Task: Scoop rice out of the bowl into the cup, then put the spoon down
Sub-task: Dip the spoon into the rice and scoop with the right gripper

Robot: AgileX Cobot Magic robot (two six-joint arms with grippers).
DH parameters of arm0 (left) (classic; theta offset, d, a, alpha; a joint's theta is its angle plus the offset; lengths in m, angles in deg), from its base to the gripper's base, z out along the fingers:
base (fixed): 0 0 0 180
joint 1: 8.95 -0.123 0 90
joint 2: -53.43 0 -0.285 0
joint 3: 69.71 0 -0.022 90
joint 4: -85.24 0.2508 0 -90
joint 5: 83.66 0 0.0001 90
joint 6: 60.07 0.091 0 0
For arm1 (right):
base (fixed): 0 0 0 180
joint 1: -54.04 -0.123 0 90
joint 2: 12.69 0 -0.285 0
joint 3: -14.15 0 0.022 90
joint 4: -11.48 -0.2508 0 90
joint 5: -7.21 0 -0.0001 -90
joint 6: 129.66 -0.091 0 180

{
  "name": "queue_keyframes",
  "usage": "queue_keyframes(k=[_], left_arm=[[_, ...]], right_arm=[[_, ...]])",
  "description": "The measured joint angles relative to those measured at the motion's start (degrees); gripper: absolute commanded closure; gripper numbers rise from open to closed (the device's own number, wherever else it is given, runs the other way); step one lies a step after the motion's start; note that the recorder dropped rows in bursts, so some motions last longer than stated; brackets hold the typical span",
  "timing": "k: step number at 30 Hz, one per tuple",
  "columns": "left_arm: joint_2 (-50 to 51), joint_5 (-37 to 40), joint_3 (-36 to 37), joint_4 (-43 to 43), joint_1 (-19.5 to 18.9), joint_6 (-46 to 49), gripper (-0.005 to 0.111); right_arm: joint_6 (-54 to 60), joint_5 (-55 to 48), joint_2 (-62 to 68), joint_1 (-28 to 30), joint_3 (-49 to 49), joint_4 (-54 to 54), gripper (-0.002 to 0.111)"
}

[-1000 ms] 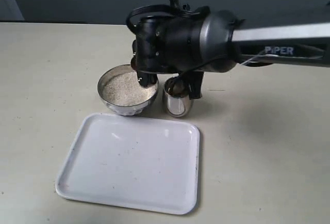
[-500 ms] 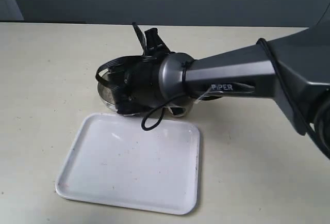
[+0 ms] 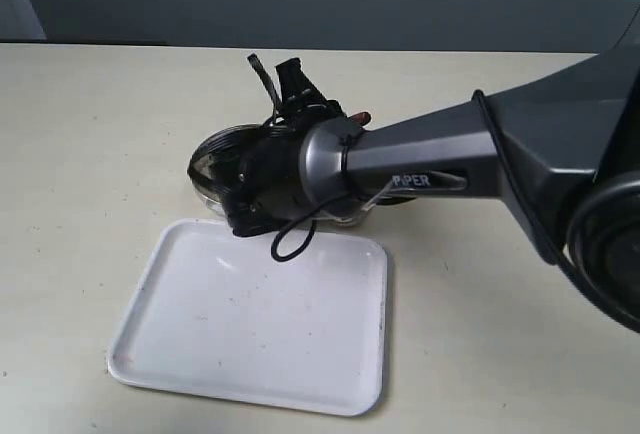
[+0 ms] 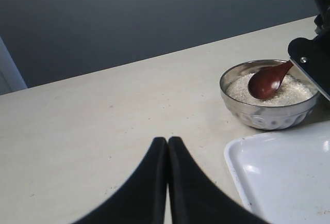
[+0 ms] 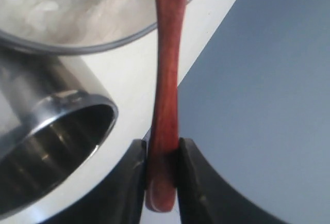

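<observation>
The steel bowl [image 4: 268, 116] holds off-white rice [image 4: 294, 92]. The reddish-brown spoon [image 4: 265, 81] has its oval end down on the rice. My right gripper [image 5: 162, 146] is shut on the spoon's slim handle [image 5: 167, 79] near its end. The small steel cup [image 5: 51, 146] stands right beside the bowl's rim [image 5: 77, 43], and its inside looks dark. In the exterior view the right arm [image 3: 420, 164] covers the cup and most of the bowl [image 3: 203, 164]; only the handle's tip [image 3: 360, 116] shows. My left gripper [image 4: 167, 142] is shut and empty, high over the table, well away from the bowl.
A white rectangular tray [image 3: 250, 324] lies on the beige table just in front of the bowl and cup. The tray's corner [image 4: 289, 172] also shows in the left wrist view. A dark wall stands behind the table's far edge.
The right arm swung down and left, from above the cup to low over the bowl. It now hides the rice and the cup in the exterior view.
</observation>
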Motion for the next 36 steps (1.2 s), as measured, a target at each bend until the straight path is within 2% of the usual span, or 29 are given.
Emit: queue_keyframes(k=[18,36], left_arm=[[0.0,0.0,0.0,0.0,0.0,0.0,0.106],[0.0,0.0,0.0,0.0,0.0,0.0,0.106]], right_arm=[[2.3,4.7,0.5,0.0,-0.1,-2.6,0.109],[3.4,5.1,0.5,0.0,-0.2,-5.2,0.109]])
